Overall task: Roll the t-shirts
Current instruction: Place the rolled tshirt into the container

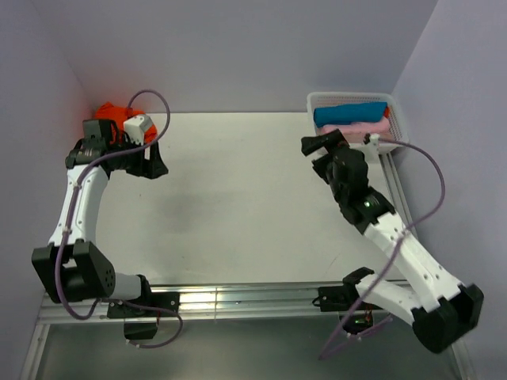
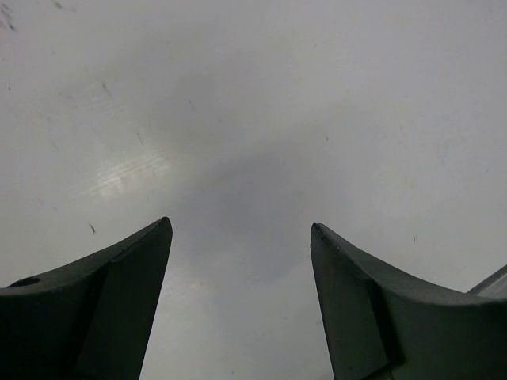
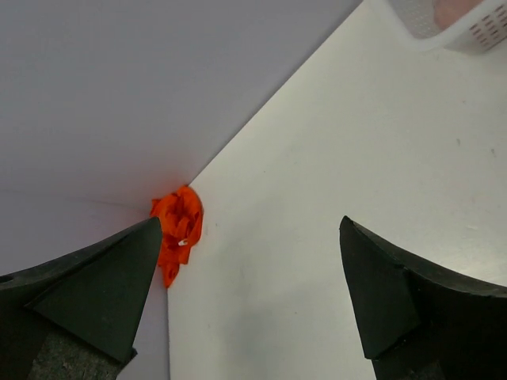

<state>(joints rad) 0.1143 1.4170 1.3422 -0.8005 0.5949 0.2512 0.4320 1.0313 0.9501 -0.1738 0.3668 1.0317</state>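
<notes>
Overhead view: the orange-red t-shirt (image 1: 111,115) lies crumpled in the far left corner of the worktop (image 1: 238,206), against the wall and partly covered by the wrist of the left arm. The white mesh basket (image 1: 317,100) stands in the far right corner. It holds the teal-blue t-shirt (image 1: 349,113) and the pale pink t-shirt (image 1: 360,127) side by side, with the pink one nearer the arms. Left wrist view: the left hand (image 2: 238,229) is spread wide and holds nothing. This view shows only bare worktop, although the overhead view places the hand just beside the orange-red shirt. Right wrist view: the right hand (image 3: 250,219) is also spread wide and holds nothing. It faces across the worktop to the orange-red shirt, seen here uncovered in its corner. An edge of the basket shows at the top right with a patch of pink inside.
</notes>
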